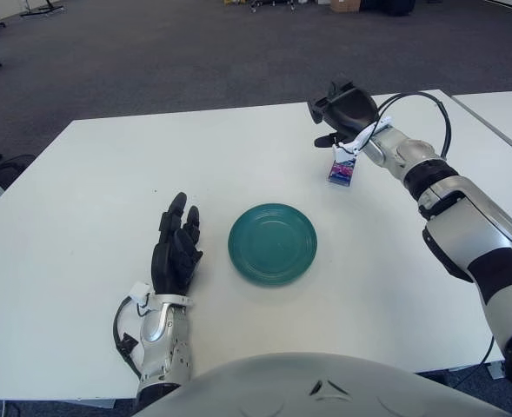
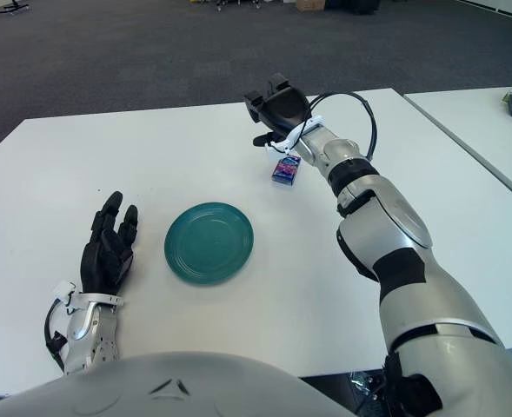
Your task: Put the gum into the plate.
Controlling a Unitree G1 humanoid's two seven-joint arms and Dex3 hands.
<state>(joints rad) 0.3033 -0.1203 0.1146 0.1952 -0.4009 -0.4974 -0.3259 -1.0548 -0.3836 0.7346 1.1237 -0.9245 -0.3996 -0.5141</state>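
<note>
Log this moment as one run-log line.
right hand: open, above gum | gum: on table, outside plate | plate: empty | left hand: idle, left of plate

plate [image 1: 272, 243]: on the counter [image 1: 82, 191], near its middle
gum [image 1: 342, 171]: on the counter, at 1 o'clock from the plate, apart from it
right robot hand [image 1: 342, 111]: just behind the gum
left robot hand [image 1: 176, 248]: at 9 o'clock beside the plate

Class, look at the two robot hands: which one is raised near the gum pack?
The right robot hand, lifted just beyond the small blue gum pack. The left robot hand shows beside the round teal plate.
</note>
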